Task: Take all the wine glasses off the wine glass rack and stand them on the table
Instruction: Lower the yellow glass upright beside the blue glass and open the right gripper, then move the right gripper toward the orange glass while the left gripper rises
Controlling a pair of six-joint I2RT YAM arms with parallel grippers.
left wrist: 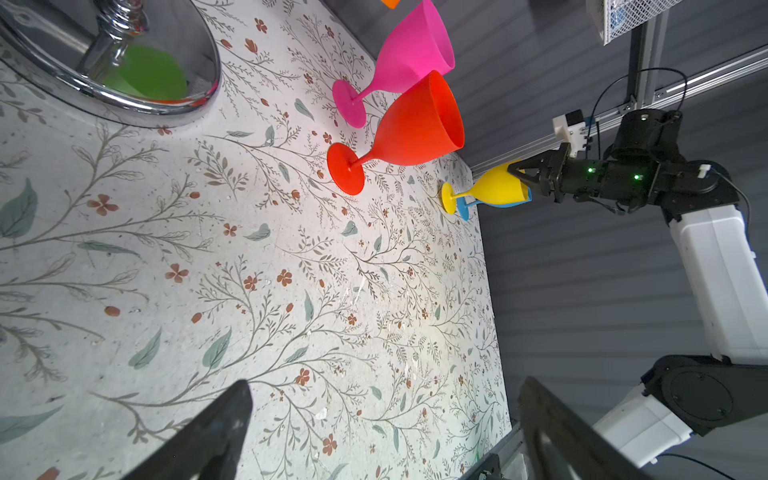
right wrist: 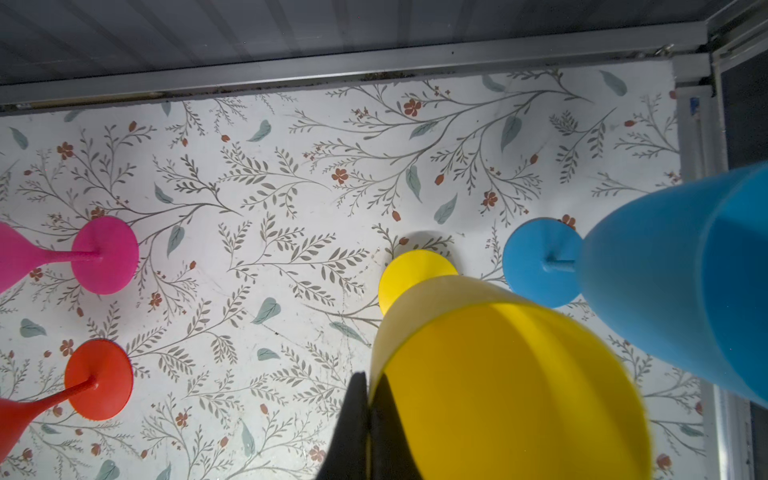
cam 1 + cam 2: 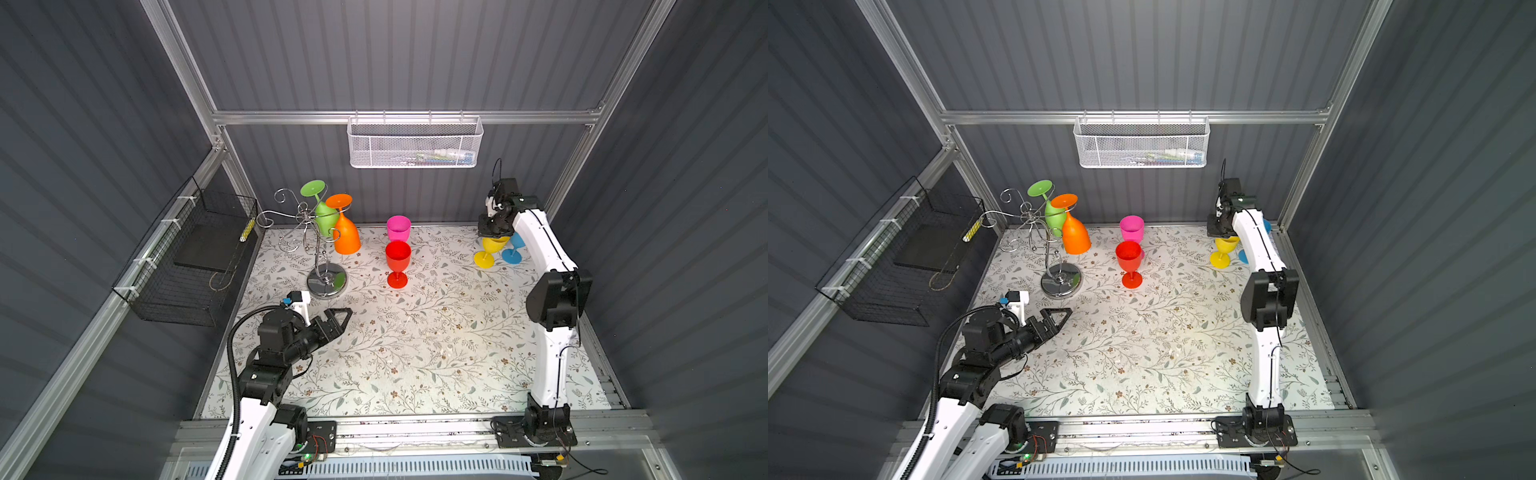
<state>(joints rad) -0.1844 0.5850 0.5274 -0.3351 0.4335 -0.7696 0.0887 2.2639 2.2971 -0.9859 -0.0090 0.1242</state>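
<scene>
Right gripper [image 2: 369, 409] is clamped on the yellow glass [image 2: 498, 395] rim; its arm [image 3: 540, 241] half hides the blue glass [image 3: 511, 254]. Left gripper [image 3: 345, 318] jaws apart. Basket [image 3: 415, 143] contents unclear.

blue glass [image 3: 511, 256] mostly behind R arm [image 3: 540, 237], basket [image 3: 415, 143] contents blurry
</scene>
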